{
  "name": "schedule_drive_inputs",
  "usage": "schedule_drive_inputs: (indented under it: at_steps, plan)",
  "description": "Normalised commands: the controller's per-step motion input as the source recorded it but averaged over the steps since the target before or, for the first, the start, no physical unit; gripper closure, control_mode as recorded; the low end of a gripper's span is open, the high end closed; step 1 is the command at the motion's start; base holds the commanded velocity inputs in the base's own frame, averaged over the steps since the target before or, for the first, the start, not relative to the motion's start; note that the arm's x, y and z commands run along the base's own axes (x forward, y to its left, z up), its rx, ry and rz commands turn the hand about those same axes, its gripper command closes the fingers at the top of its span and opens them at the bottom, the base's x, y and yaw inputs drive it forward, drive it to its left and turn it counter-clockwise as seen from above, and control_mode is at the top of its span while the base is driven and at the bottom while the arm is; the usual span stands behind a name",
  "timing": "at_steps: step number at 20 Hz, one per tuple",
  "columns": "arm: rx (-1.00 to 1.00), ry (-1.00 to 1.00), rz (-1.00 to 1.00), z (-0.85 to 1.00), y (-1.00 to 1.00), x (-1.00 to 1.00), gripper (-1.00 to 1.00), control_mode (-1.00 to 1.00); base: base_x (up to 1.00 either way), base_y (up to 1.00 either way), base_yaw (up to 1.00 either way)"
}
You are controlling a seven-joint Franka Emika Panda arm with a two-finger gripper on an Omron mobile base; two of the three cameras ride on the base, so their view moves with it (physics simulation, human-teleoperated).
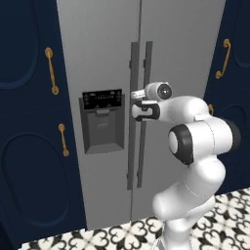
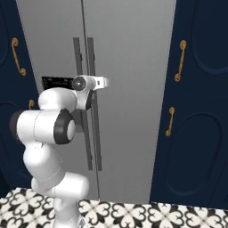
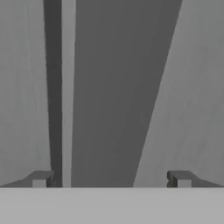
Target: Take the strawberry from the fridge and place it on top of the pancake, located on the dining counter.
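Fridge (image 1: 107,58) doors are both shut, so we judge the task barely begun: our end effector (image 3: 109,178) stands spread wide astride a dark door handle (image 3: 109,87), gripping nothing, strawberry unseen, presumably inside

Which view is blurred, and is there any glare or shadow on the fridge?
Hand view: soft and blurred, the fridge handle a vague dark band between the open end effector fingertips. Both base views: sharp, evenly lit, no glare, faint shadow beside the handles.

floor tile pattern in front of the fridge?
Black-and-white ornamental tiles, curly heart-like motifs, seen best in the right base view below the closed fridge.
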Motion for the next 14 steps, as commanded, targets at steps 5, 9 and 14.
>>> schedule_drive_inputs:
  at_steps: [5, 9, 14]
  plan:
    - [0.00, 0.00, 0.00, 0.00, 0.00, 0.22, 1.00, -1.00, 0.00, 0.00, 0.00]
    - [0.00, 0.01, 0.00, 0.00, -0.09, -0.13, 1.00, -1.00, 0.00, 0.00, 0.00]
    - [0.01, 0.04, 0.00, 0.00, -0.64, -0.87, 1.00, -1.00, 0.00, 0.00, 0.00]
